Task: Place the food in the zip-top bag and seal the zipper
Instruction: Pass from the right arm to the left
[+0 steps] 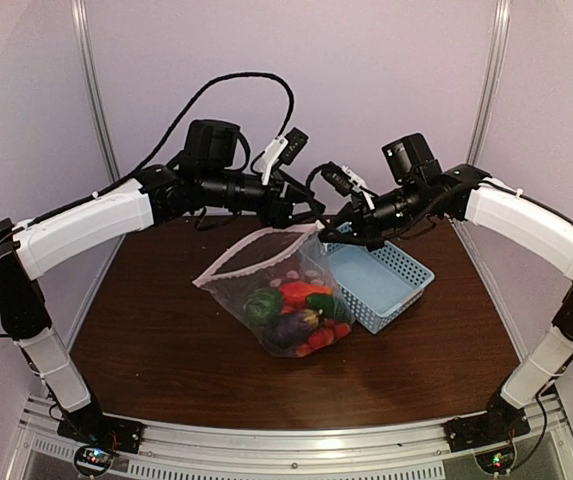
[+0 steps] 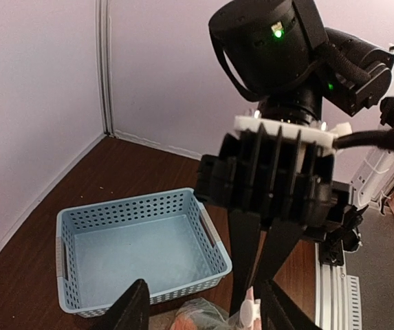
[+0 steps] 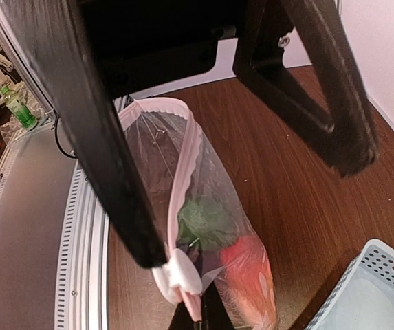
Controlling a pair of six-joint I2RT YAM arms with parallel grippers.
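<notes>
The tabletop (image 1: 166,350) carries the bag (image 1: 231,275) near its middle, upright and leaning. Just beside the bag, toward the far right corner, is a blue basket (image 1: 391,280) with nothing in it. All the food (image 1: 296,310) visible lies in the bottom of the bag, so sealing looks like the step in hand.

The right gripper (image 1: 331,232) is pressed together, pinching the bag's top corner at the end of the zipper (image 3: 186,172). The left gripper (image 2: 207,292) is spread and holds nothing, one finger close beside what looks like a white slider (image 3: 177,270). The mouth gapes in a loop.

To do this well, the left fingers should close on the strip right next to the pinched corner. They should then run along it to the far end while the right keeps the edge taut and level, so the two halves meet without folds.
</notes>
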